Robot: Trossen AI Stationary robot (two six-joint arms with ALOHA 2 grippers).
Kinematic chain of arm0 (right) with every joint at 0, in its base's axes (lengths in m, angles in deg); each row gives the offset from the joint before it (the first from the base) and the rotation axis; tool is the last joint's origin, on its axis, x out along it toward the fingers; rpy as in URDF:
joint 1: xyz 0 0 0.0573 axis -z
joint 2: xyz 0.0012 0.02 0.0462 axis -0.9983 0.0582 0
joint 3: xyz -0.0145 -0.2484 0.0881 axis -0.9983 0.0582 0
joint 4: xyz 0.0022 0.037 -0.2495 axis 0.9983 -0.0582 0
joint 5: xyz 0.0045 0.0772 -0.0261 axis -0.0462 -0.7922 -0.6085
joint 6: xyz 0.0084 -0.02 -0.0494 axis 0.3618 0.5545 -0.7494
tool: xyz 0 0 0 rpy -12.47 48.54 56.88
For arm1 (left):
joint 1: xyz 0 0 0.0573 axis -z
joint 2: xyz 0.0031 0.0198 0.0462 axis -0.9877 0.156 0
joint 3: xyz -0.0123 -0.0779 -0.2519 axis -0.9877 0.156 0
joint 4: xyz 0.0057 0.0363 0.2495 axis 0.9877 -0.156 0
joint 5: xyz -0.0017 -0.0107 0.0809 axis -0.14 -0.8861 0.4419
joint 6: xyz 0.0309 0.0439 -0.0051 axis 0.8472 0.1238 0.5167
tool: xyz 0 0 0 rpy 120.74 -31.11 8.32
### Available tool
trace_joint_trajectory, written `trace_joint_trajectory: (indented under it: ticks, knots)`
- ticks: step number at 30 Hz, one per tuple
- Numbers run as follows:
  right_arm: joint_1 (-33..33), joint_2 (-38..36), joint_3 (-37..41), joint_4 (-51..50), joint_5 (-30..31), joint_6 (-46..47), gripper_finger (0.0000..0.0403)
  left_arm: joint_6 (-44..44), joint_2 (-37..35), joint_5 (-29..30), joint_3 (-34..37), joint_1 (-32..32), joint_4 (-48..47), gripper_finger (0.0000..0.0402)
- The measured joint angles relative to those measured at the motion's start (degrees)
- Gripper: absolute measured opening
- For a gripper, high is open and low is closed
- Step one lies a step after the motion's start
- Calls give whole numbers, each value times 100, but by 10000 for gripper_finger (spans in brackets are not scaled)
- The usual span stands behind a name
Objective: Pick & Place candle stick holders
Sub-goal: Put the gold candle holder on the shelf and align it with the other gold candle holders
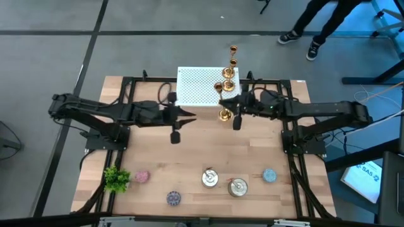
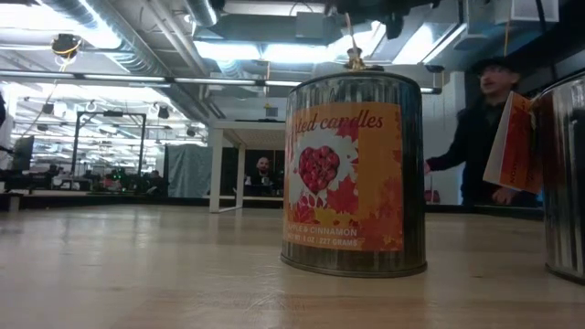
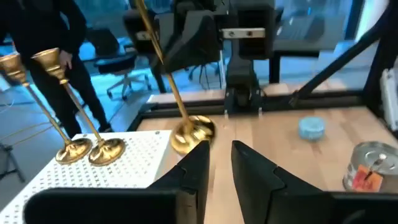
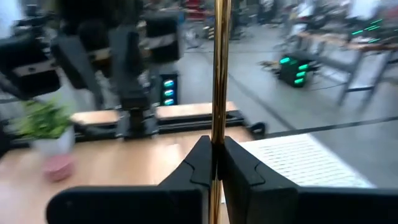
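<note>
Two gold candle stick holders (image 3: 71,148) (image 3: 106,148) stand on their round bases on a white perforated board (image 1: 199,87) at the table's far side; they also show in the high view (image 1: 228,74). A third gold holder (image 3: 191,134) is tilted beside the board's near right corner, its base (image 1: 225,115) high over the wood. My right gripper (image 1: 230,105) is shut on its stem. My left gripper (image 1: 191,113) is open and empty, just left of that base, its fingers (image 3: 198,163) pointing at it. My right gripper pinches the third holder's thin stem (image 4: 217,134) between its two fingers. The fingers come level from the table's right side and lie across the stem. The holder hangs tilted with its base (image 3: 191,134) lowest, clear of the table.
Two silver lidded tins (image 1: 209,178) (image 1: 238,186), flat pastel candles (image 1: 142,176) (image 1: 173,198) (image 1: 269,175) and a small green plant (image 1: 116,179) sit along the near side. A tin (image 2: 352,174) fills the low view. A person (image 2: 484,128) stands beyond the table.
</note>
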Motion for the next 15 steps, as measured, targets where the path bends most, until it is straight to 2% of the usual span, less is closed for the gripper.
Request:
trace_joint_trajectory:
  ticks: [4,7,12,15]
  knots:
    - [140,-2,12,85,647,-225,15,-249,-644,-316,1040,-114,1097,44]
    - [329,59,289,733,830,-374,15,-464,-1098,-464,1663,-149,1622,35]
    - [895,10,1186,2284,782,-229,15,-857,-1799,-495,2320,-140,1878,26]
    - [1093,16,1543,2724,784,-168,15,-1074,-2093,-493,2523,-140,1828,24]
